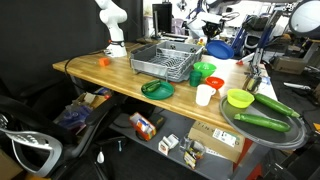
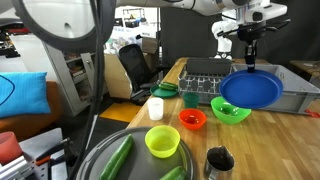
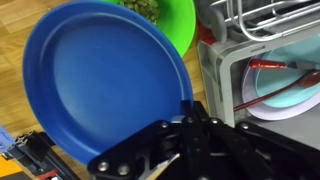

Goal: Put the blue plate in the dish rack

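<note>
Print on the cardboard boxes (image 1: 214,134) under the tabletop (image 1: 108,76) is too small to read, and nothing on the dishes carries a label.

The gripper (image 2: 248,68) pinches the top rim of the blue plate (image 2: 250,92), its fingers (image 3: 172,128) pressed together on the edge in the wrist view. The plate hangs on edge in the air, clear of the tabletop, with its face turned outward. Its lower rim shows in front of the green bowl (image 2: 230,112).

The dish rack (image 2: 212,70) stands just behind and beside the plate. In the wrist view its wire wall (image 3: 262,22) runs close along the plate's right edge, and a pale dish with a red utensil (image 3: 285,68) lies inside it.

Near the rack's end stand a red bowl (image 2: 192,119), a white cup (image 2: 155,108) and a dark green plate (image 2: 165,90). A yellow-green bowl (image 2: 162,141), a metal cup (image 2: 217,162) and a round tray (image 2: 92,160) with cucumbers sit close together, toward the tabletop's near edge. The wood to the right of the plate is bare.

The arm (image 2: 236,12) comes in from the top, its wrist pointing straight down.
</note>
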Robot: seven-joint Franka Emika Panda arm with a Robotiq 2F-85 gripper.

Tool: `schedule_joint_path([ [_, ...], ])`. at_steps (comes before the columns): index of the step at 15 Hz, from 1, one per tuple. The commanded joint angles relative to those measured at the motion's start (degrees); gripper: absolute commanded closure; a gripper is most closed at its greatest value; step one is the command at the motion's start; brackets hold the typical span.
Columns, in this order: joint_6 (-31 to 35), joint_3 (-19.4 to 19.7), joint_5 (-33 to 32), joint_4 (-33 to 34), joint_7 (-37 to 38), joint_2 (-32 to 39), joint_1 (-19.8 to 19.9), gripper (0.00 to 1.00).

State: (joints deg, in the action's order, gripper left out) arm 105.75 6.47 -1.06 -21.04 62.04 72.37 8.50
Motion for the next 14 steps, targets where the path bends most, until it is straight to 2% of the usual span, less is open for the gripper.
schedule_joint_path([
  [1, -2.0, -2.6, 1.7, 0.0, -4.9, -0.7, -0.5, 0.99],
  [10, -9.9, -7.1, 1.3, 1.0, -18.7, -3.4, -4.2, 0.99],
  [14, -8.4, -8.1, 0.9, 1.1, -21.3, -4.3, -6.0, 0.99],
])
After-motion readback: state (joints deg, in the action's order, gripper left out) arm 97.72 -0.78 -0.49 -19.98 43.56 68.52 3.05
